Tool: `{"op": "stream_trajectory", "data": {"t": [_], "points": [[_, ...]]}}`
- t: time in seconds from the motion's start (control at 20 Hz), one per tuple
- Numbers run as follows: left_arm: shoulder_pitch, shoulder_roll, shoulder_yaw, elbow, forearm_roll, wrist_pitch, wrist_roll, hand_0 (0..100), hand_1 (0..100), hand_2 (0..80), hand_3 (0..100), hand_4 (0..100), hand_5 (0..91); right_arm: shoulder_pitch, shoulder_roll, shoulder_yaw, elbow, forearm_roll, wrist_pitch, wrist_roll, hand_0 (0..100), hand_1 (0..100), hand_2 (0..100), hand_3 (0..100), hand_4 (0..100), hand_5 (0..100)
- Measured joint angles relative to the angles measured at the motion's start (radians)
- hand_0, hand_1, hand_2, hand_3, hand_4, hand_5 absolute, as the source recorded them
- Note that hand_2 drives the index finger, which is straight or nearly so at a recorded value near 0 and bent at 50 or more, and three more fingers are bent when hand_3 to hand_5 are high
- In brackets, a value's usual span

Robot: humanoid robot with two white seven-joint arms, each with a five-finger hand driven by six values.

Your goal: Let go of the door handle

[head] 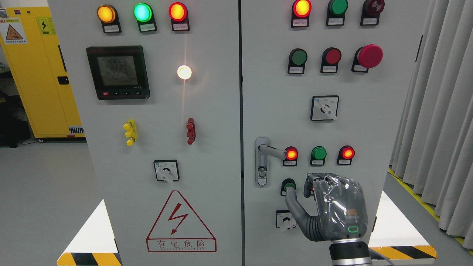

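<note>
I count two cabinet doors: a left door [207, 122] and a right door [373, 111]. There is one door handle [271, 150] and one right hand [338, 207] in my feed. I see three rotary switches: the left switch [166, 170], the upper switch [324, 108] and the lower switch [285, 220]. The left door's top row has three lit lamps, and there is one white lamp [184, 72] below them. I also count one digital meter [117, 72], one mushroom button [369, 56], one warning triangle [181, 223] and one yellow cabinet [40, 74].
</note>
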Motion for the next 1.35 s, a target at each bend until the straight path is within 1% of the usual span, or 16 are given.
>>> {"op": "stream_trajectory", "data": {"t": [0.05, 0.1, 0.15, 0.2, 0.25, 0.35, 0.5, 0.55, 0.6, 0.65, 1.0, 1.35], "points": [[0.0, 0.0, 0.0, 0.0, 0.0, 0.0, 0.0, 12, 56, 0.0, 0, 0, 0.0, 0.003, 0.0, -0.011, -0.004, -0.007, -0.02, -0.007, 54, 34, 20, 26, 28, 21], [0.0, 0.0, 0.0, 0.0, 0.0, 0.0, 0.0, 12, 56, 0.0, 0, 0, 0.0, 0.006, 0.0, -0.023, -0.008, -0.014, -0.035, -0.014, 54, 34, 12, 14, 17, 12], [0.0, 0.0, 0.0, 0.0, 0.0, 0.0, 0.0, 12, 56, 0.0, 0, 0, 0.0, 0.008, 0.0, -0.032, -0.011, -0.02, -0.046, -0.026, 54, 34, 12, 12, 14, 8], [0.0, 0.0, 0.0, 0.0, 0.0, 0.0, 0.0, 12, 56, 0.0, 0, 0, 0.0, 0.01, 0.0, -0.041, -0.014, -0.029, -0.052, -0.038, 54, 34, 3, 3, 4, 0], [0.0, 0.0, 0.0, 0.0, 0.0, 0.0, 0.0, 12, 56, 0.0, 0, 0, 0.0, 0.011, 0.0, -0.049, -0.017, -0.036, -0.058, -0.047, 56, 34, 0, 0, 2, 0], [0.0, 0.0, 0.0, 0.0, 0.0, 0.0, 0.0, 12, 56, 0.0, 0, 0, 0.0, 0.013, 0.0, -0.063, -0.021, -0.055, -0.066, -0.063, 58, 34, 0, 0, 0, 0], [0.0, 0.001, 0.0, 0.0, 0.0, 0.0, 0.0, 12, 56, 0.0, 0, 0, 0.0, 0.015, 0.0, -0.08, -0.026, -0.092, -0.074, -0.075, 66, 26, 0, 0, 0, 0], [0.0, 0.001, 0.0, 0.0, 0.0, 0.0, 0.0, 12, 56, 0.0, 0, 0, 0.0, 0.016, 0.0, -0.085, -0.027, -0.103, -0.075, -0.077, 69, 22, 0, 0, 0, 0], [0.0, 0.001, 0.0, 0.0, 0.0, 0.0, 0.0, 12, 56, 0.0, 0, 0, 0.0, 0.016, 0.0, -0.089, -0.028, -0.111, -0.076, -0.078, 69, 22, 0, 0, 0, 0], [0.0, 0.001, 0.0, 0.0, 0.0, 0.0, 0.0, 12, 56, 0.0, 0, 0, 0.0, 0.016, 0.0, -0.092, -0.029, -0.117, -0.077, -0.079, 70, 19, 0, 0, 0, 0], [0.0, 0.001, 0.0, 0.0, 0.0, 0.0, 0.0, 12, 56, 0.0, 0, 0, 0.0, 0.017, 0.0, -0.105, -0.036, -0.143, -0.091, -0.08, 70, 13, 0, 0, 0, 0], [0.0, 0.001, 0.0, 0.0, 0.0, 0.0, 0.0, 12, 56, 0.0, 0, 0, 0.0, 0.017, 0.003, -0.099, -0.04, -0.153, -0.103, -0.083, 66, 13, 0, 0, 0, 0]]}}
